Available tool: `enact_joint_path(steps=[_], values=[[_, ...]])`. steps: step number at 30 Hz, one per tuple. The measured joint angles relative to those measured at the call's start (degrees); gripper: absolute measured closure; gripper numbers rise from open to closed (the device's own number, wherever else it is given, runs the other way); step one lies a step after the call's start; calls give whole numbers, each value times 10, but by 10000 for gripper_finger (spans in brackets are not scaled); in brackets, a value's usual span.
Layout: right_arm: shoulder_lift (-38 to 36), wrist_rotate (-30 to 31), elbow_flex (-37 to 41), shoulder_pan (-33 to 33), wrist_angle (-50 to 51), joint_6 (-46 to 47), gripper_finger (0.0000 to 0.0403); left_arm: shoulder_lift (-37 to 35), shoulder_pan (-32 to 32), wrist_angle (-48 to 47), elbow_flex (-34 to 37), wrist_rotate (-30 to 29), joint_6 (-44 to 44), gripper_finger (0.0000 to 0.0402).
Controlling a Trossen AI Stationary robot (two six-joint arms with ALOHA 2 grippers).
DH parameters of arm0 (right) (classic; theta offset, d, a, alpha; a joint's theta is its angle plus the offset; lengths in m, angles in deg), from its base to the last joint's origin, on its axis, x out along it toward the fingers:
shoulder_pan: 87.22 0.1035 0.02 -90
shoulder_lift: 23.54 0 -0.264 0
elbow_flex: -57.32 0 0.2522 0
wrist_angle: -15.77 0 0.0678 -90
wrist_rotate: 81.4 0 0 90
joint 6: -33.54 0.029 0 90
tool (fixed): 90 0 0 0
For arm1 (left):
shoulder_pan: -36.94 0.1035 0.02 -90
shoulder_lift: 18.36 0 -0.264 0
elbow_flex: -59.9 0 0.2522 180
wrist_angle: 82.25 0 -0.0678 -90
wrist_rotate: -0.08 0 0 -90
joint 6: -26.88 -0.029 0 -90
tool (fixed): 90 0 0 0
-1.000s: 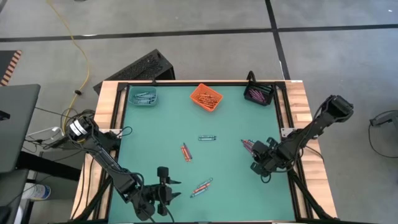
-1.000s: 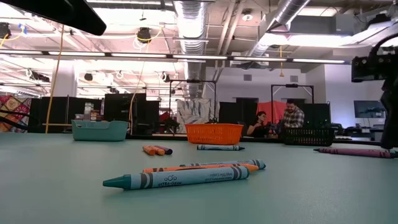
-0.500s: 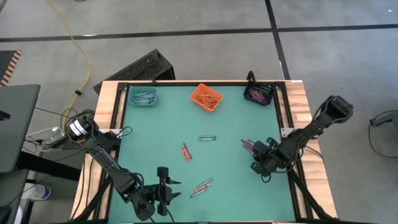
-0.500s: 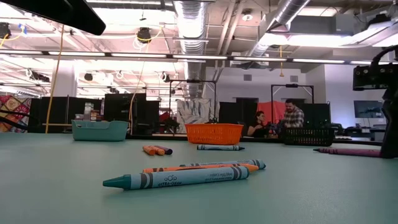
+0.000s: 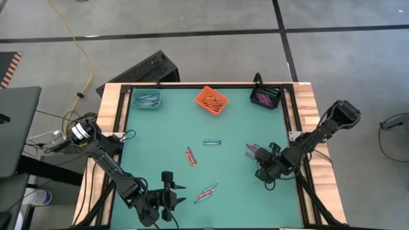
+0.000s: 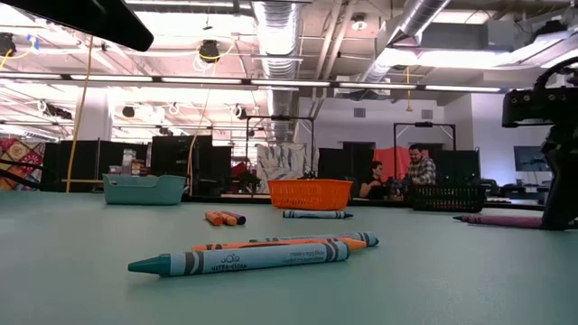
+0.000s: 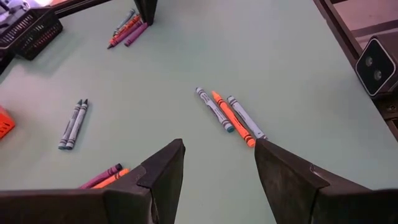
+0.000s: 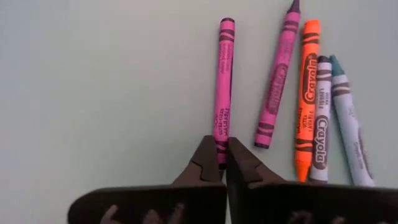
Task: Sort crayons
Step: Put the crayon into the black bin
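Loose crayons lie flat on the green table. A cluster with pink, orange, grey and teal ones lies at the right. My right gripper is shut over that cluster, on a pink crayon. Three crayons lie near the front edge, just beyond my open left gripper, which touches nothing. A blue-grey pair and an orange-and-purple pair lie mid-table. My right gripper pinches the pink crayon between its two fingertips, at the crayon's end nearest the wrist. The fingers come steeply from above, one on each long side. The crayon lies flat on the table, apart from its neighbours.
A teal bin, an orange bin and a black bin stand along the far edge, each holding crayons. A wooden frame borders the table. People sit far off in the room behind.
My right gripper has dipped a little, down toward the crayon cluster at the right. My left arm has kept still.
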Motion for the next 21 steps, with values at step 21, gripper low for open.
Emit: enact_joint_path(steps=[21], values=[[0,-1,-96,0,3,-93,400,0,0,0,0,0,-1,214]])
